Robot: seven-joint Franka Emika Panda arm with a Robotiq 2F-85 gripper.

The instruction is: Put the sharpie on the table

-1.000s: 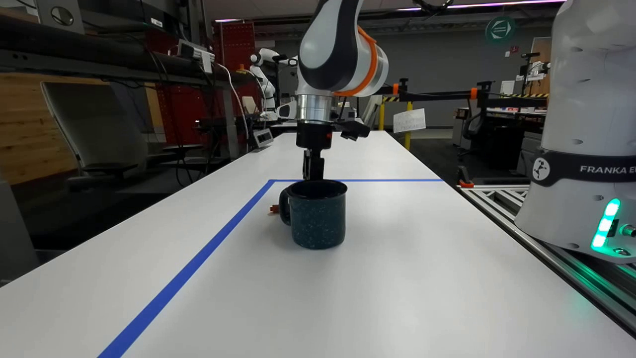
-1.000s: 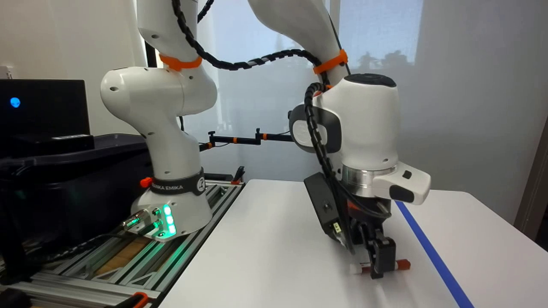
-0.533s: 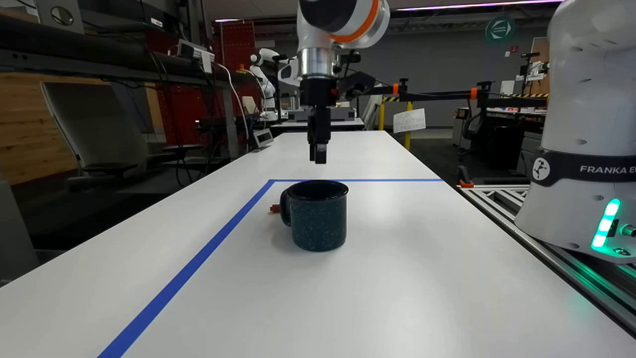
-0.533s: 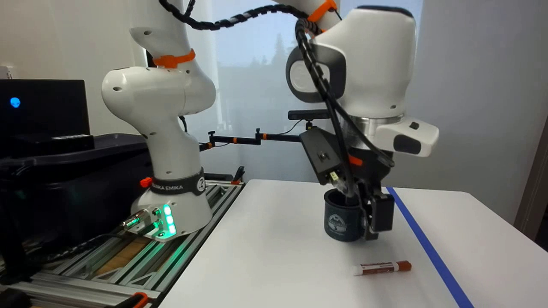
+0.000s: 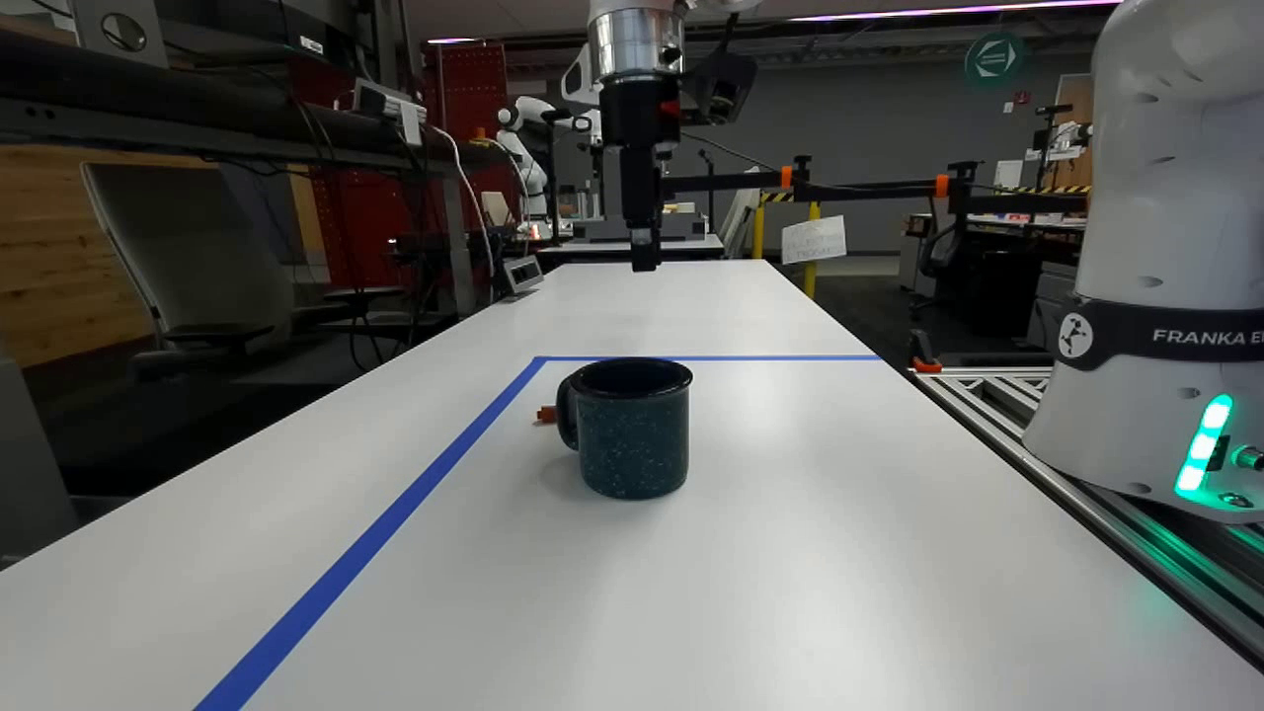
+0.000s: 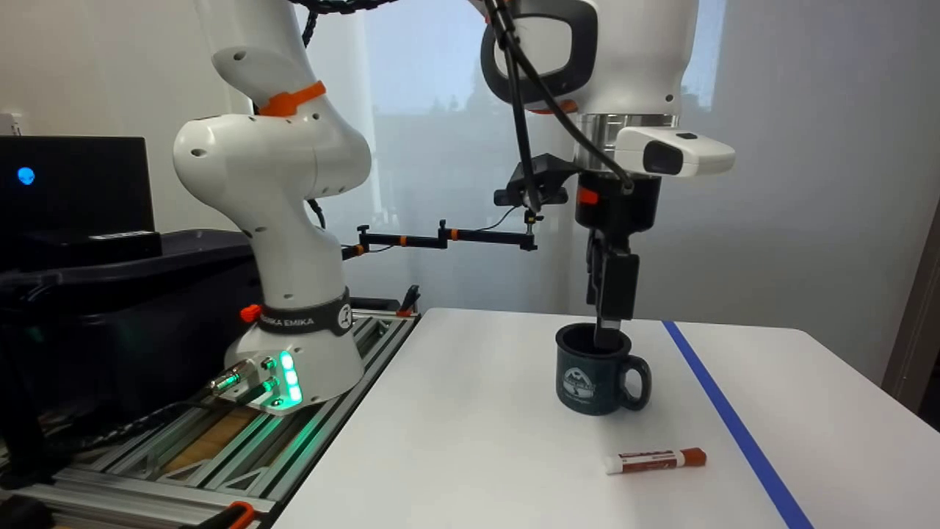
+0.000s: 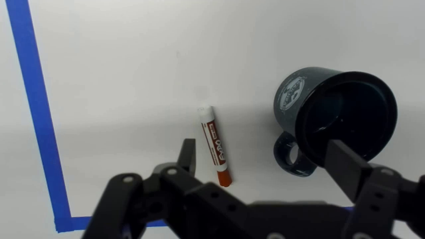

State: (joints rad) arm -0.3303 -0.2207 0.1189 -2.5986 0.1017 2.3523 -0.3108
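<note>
The sharpie (image 6: 656, 461), a white marker with a reddish-brown label and orange-red cap, lies flat on the white table (image 6: 470, 441). It shows whole in the wrist view (image 7: 214, 144); in an exterior view only its cap end (image 5: 545, 415) shows behind the mug. My gripper (image 7: 260, 146) is open and empty, its fingers wide apart, pointing down. It hangs well above the table in both exterior views (image 5: 644, 265). In the wrist view the sharpie lies near the left finger and the right finger overlaps the mug's rim.
A dark blue speckled mug (image 6: 587, 375) stands upright beside the sharpie, its handle turned to one side. It also shows in the wrist view (image 7: 308, 89). Blue tape lines (image 7: 38, 86) mark the table. The robot's base (image 6: 294, 360) stands on a metal rail frame beside the table.
My gripper has risen from around the sharpie, straight up and away from the table. The sharpie stays lying in place. The mug has shifted very slightly.
</note>
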